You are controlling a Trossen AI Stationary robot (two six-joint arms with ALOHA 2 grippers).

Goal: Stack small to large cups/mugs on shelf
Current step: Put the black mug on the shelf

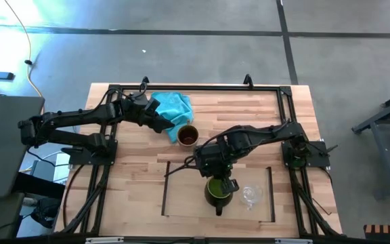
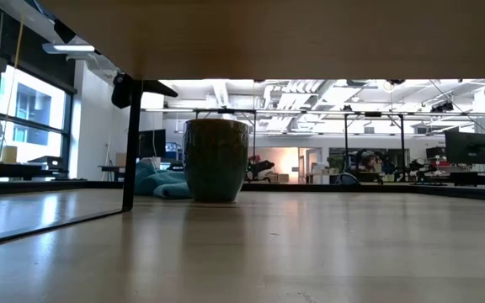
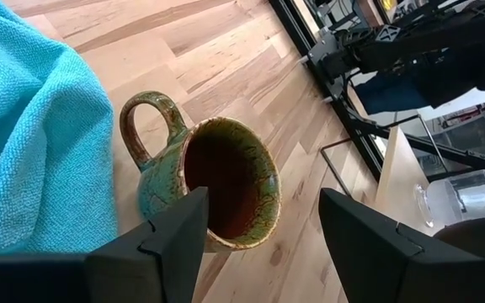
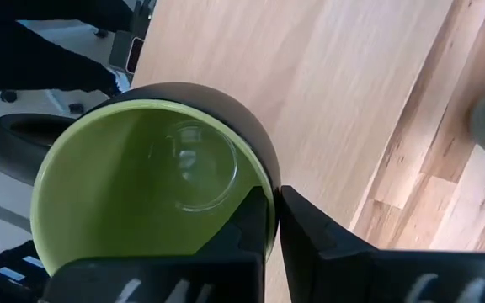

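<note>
The brown-lined, green-glazed handled mug [image 1: 187, 135] stands upright on the tabletop against the turquoise cloth [image 1: 175, 108]; it also shows in the low view [image 2: 215, 160]. My left gripper [image 3: 263, 227] is open at this mug [image 3: 226, 177], both fingers short of it. No touch shows. The green mug [image 1: 217, 192], dark outside, is over the shelf [image 1: 181, 196], with my right gripper [image 1: 219, 177] shut on it. The clear glass cup [image 1: 251, 196] stands on the shelf beside it. My right gripper pinches the green mug's rim [image 4: 263, 198] on the side away from the handle [image 4: 15, 147], one finger inside [image 4: 242, 231] and one outside [image 4: 318, 236]. The fingers come from above, slanting from the far side. The mug sits upright over the shelf; whether it rests there I cannot tell.
The shelf is a raised board; the low view looks under it past a dark leg [image 2: 131, 143]. Black frame rails [image 1: 195, 88] run around the tabletop. Bare wood [image 1: 249, 112] lies at the far right.
</note>
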